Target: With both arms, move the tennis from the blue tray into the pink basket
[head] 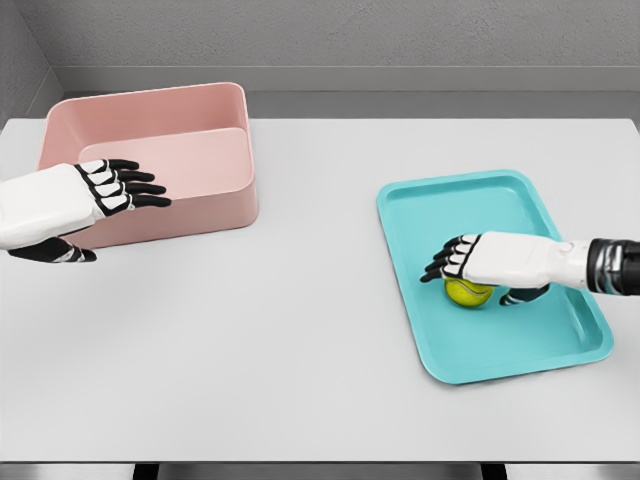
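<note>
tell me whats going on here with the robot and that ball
The robot's right hand is over the yellow tennis ball, which sits in the blue tray on the right side of the table. Its fingers are draped over the top of the ball; a firm grasp cannot be confirmed. The left hand hovers open in front of the pink basket at the far left. The visible part of the basket is empty, so the ball has not been moved yet.

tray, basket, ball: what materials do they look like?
Blue tray: looks like molded plastic, smooth satin, rounded raised rim. Pink basket: similar matte plastic, thick uniform walls. Tennis ball: yellow-green, dull surface suggesting felt; mostly covered by the right hand, so uncertain.
</note>
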Tool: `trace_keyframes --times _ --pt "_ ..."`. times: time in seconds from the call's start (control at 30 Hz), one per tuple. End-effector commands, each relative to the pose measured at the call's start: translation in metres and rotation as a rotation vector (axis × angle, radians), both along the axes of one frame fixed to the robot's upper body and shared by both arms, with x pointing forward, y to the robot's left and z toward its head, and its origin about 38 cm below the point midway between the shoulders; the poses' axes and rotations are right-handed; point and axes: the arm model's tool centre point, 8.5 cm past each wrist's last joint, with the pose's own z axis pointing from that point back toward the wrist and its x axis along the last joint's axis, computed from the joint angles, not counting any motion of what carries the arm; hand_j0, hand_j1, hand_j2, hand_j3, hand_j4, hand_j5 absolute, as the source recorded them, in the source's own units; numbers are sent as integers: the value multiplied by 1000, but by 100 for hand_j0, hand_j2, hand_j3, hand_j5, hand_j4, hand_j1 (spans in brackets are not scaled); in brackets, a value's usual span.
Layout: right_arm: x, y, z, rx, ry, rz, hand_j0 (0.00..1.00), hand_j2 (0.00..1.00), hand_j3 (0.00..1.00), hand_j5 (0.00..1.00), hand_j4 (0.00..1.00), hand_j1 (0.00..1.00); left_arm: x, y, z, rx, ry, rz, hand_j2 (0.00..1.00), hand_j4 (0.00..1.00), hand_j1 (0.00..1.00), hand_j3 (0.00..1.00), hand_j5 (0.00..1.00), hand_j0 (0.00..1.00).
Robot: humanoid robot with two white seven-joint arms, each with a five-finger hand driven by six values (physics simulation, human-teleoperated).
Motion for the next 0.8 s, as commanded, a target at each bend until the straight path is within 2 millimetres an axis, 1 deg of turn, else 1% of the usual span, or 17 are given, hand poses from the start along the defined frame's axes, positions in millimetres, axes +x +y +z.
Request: trace_keyframes --times 0.0,0.1,0.13,0.17,0.27,0.37,0.4,0.57,0.6,0.63,0.7,0.73,0.77 --pt "-1 1 -2 0 7 2 94 94 94 94 94 94 0 0 1 -5 1 2 100 100 100 100 100 100" --pt "-1 1 -2 0 7 2 90 90 90 90 90 90 0 0 1 -5 1 2 100 100 100 100 100 100" --pt "-1 1 -2 0 7 2 87 87 87 87 87 87 0 0 1 -5 0 2 100 100 100 100 100 100" --pt "-1 1 -2 0 7 2 86 86 86 86 86 86 0 1 1 -3 0 2 100 100 100 100 100 100" --pt "0 -1 -4 -11 5 -3 79 79 79 79 79 79 0 0 1 -5 0 2 100 100 100 100 100 100" --pt "-1 0 -8 -14 16 -2 79 79 79 79 79 79 0 0 1 -4 1 1 100 100 100 100 100 100" --pt "-1 -1 -8 -14 16 -3 76 76 76 76 76 76 0 0 1 -4 1 1 100 100 100 100 100 100" --pt "-1 -3 -11 -22 25 -9 74 74 74 74 74 74 -1 -2 -4 -2 12 -4 100 100 100 100 100 100" --pt "-1 -3 -12 -23 26 -9 70 70 70 70 70 70 -1 -2 -5 -2 14 -4 100 100 100 100 100 100" --pt "-1 -3 -12 -22 26 -8 70 70 70 70 70 70 0 -2 -5 -5 13 -5 100 100 100 100 100 100" --pt "-1 -3 -12 -23 27 -8 65 65 65 65 65 65 -1 -2 -4 -2 12 -4 100 100 100 100 100 100" --pt "-1 -4 -12 -25 28 -10 61 61 61 61 61 61 -1 -2 -4 -2 12 -4 100 100 100 100 100 100" --pt "-1 -4 -12 -25 28 -10 60 60 60 60 60 60 -1 -2 -4 -2 12 -4 100 100 100 100 100 100"
